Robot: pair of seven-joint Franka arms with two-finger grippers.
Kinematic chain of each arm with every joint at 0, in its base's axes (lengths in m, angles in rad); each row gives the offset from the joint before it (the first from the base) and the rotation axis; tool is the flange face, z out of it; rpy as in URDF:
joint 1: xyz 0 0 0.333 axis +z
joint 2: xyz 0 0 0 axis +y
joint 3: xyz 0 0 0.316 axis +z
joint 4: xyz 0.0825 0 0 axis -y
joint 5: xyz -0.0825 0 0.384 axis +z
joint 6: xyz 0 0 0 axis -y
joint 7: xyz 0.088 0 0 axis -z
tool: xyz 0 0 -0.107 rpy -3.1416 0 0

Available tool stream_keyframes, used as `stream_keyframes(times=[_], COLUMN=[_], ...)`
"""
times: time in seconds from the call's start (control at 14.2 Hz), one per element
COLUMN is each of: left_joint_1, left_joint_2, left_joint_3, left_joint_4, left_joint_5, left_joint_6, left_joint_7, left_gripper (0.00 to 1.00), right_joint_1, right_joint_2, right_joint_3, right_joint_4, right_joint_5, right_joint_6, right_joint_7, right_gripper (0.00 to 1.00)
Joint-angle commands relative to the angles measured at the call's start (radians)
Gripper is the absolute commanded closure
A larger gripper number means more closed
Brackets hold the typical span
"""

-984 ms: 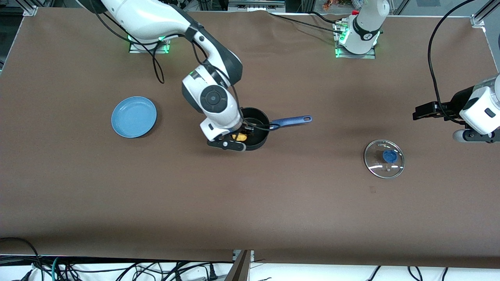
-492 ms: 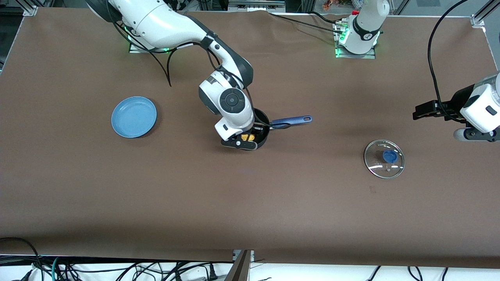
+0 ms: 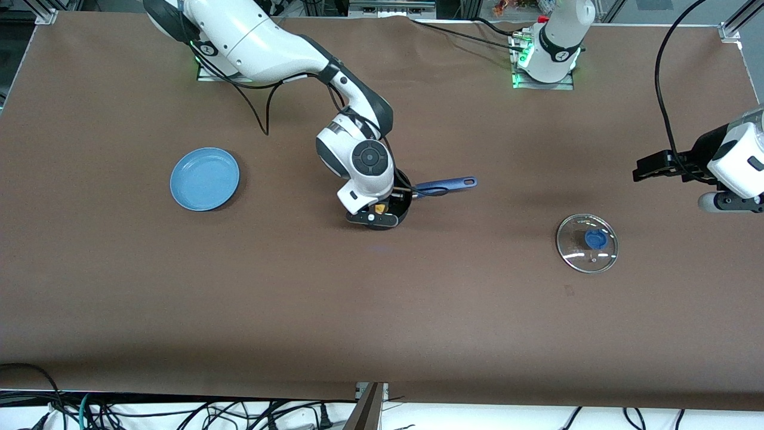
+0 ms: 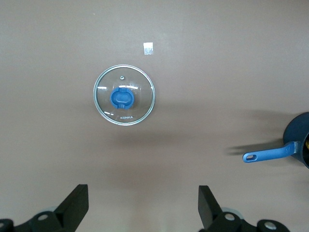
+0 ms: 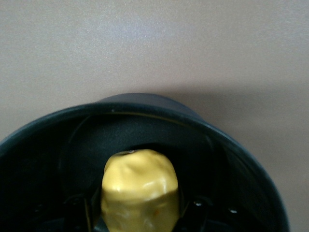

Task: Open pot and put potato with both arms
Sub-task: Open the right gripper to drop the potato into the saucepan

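Observation:
The black pot (image 3: 404, 200) with its blue handle (image 3: 449, 184) stands uncovered at mid-table. My right gripper (image 3: 378, 211) reaches down into it and is shut on the yellow potato (image 3: 379, 208). In the right wrist view the potato (image 5: 140, 188) sits between the fingers, inside the pot's dark rim (image 5: 241, 150); the right gripper (image 5: 140, 215) shows low in that frame. My left gripper (image 3: 725, 203) waits open and empty in the air at the left arm's end of the table. It (image 4: 142, 208) shows spread wide over bare cloth. The pot's handle (image 4: 268, 154) shows at that frame's edge.
A glass lid with a blue knob (image 3: 587, 243) lies flat on the brown cloth toward the left arm's end, nearer the front camera than the pot; it also shows in the left wrist view (image 4: 124, 95). A flat blue plate (image 3: 205, 179) lies toward the right arm's end.
My right arm has carried the potato toward the left arm's end, from the pot's edge to over its middle, and now hides more of the pot. The left arm has barely shifted.

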Motion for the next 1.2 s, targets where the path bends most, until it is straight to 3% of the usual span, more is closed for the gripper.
stream_keyframes(times=[0.0,0.28,0.84,1.12], left_joint_1=[-0.011,-0.014,-0.011,0.001], left_joint_2=[-0.008,-0.008,-0.003,0.002], left_joint_3=[0.010,0.010,0.010,0.004], left_joint_4=[0.003,0.005,0.005,0.007], left_joint_5=[0.013,0.013,0.013,0.012], left_joint_6=[-0.017,-0.017,-0.017,-0.017], left_joint_7=[-0.003,-0.003,-0.003,-0.002], left_gripper=[0.00,0.00,0.00,0.00], right_joint_1=[0.010,-0.001,-0.191,-0.303], right_joint_2=[-0.004,-0.069,-0.388,-0.517], right_joint_3=[-0.007,-0.007,-0.009,-0.079], right_joint_4=[0.005,0.014,0.015,0.012], right_joint_5=[-0.013,-0.005,0.047,0.092], right_joint_6=[0.010,-0.067,-0.416,-0.599], right_joint_7=[0.021,0.003,-0.154,-0.375], right_gripper=[0.00,0.00,0.00,0.00])
